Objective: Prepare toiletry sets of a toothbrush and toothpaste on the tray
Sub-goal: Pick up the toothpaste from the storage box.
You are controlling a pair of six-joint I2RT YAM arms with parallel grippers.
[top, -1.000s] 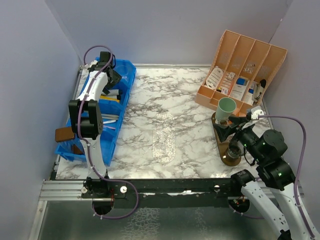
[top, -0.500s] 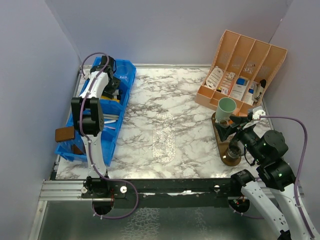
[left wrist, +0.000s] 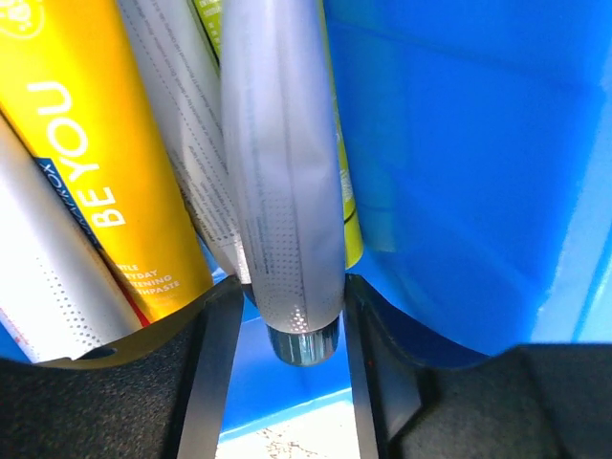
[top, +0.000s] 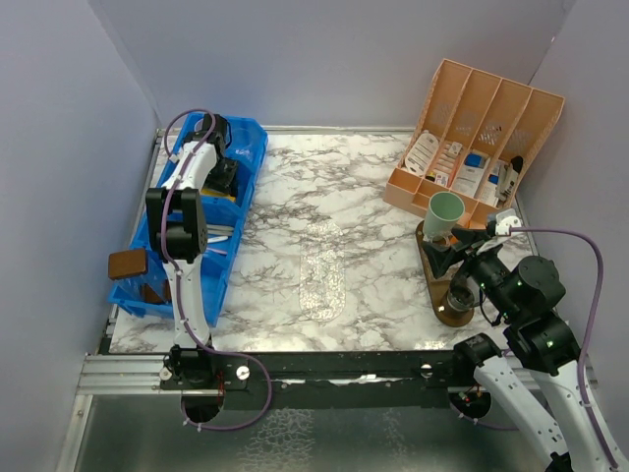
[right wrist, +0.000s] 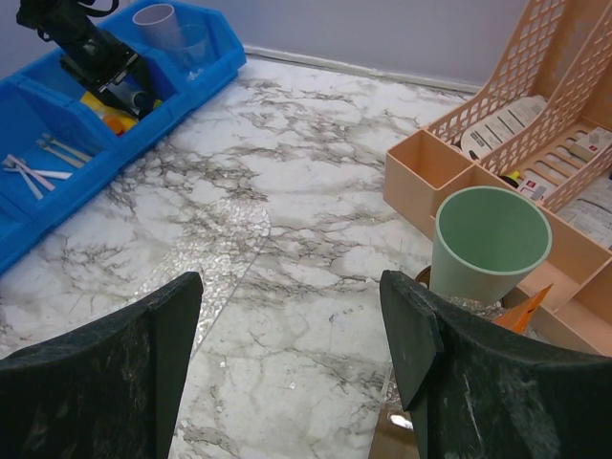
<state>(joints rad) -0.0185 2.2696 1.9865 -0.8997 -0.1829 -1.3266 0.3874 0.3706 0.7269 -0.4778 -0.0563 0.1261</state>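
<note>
White marble-look tabletop point(top: 364, 187) with grey veins, walled on three sides. Along the left edge, a long blue bin point(top: 251, 162) set straight on it, running from the far corner toward the near rail. At the far right corner, a peach organiser point(top: 413, 194) with slanted compartments, resting on the marble. Just nearer on the right, a dark oval wooden tray point(top: 452, 318), close beside the organiser. In the middle, a flat, glittery oval patch point(top: 322, 270), lying well apart from bin and tray.

Left claw point(left wrist: 290, 311) boxed in: tubes point(left wrist: 86, 163) one side, bin wall point(left wrist: 459, 172) other
</note>
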